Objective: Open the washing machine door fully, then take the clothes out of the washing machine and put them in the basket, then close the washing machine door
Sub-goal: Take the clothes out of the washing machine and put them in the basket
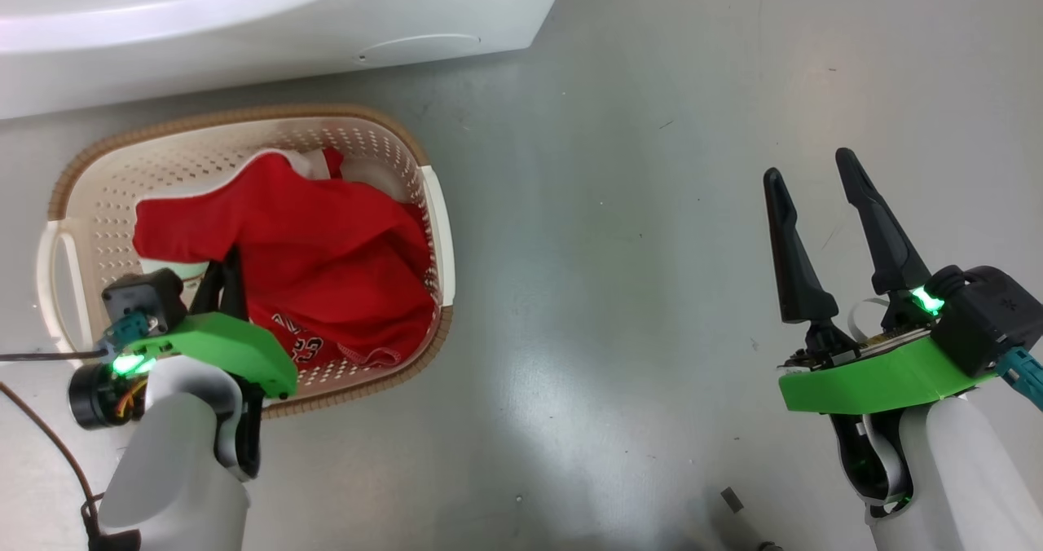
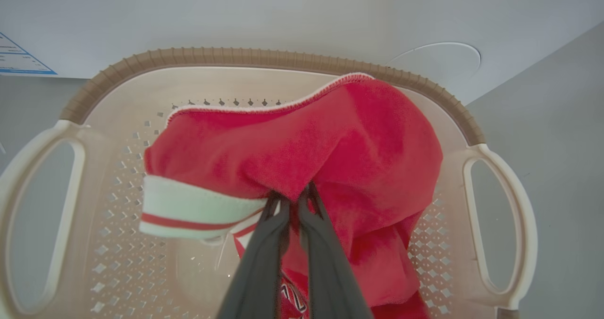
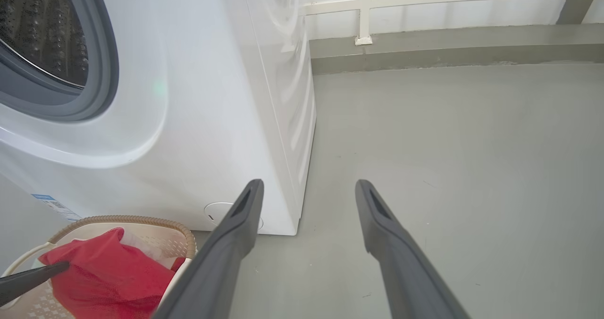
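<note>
clothes [image 1: 326, 266] in basket [image 1: 106, 184], washing machine [image 1: 244, 37] apparently behind

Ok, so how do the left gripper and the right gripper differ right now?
The left gripper is shut, pinching a fold of the red clothes; the right gripper is open and empty. The left gripper reaches into the basket, while the right gripper points out over bare floor. Both have two long dark fingers.

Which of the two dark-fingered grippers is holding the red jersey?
The left gripper, shut on the red jersey over the cream plastic basket; the right gripper stands open.
</note>
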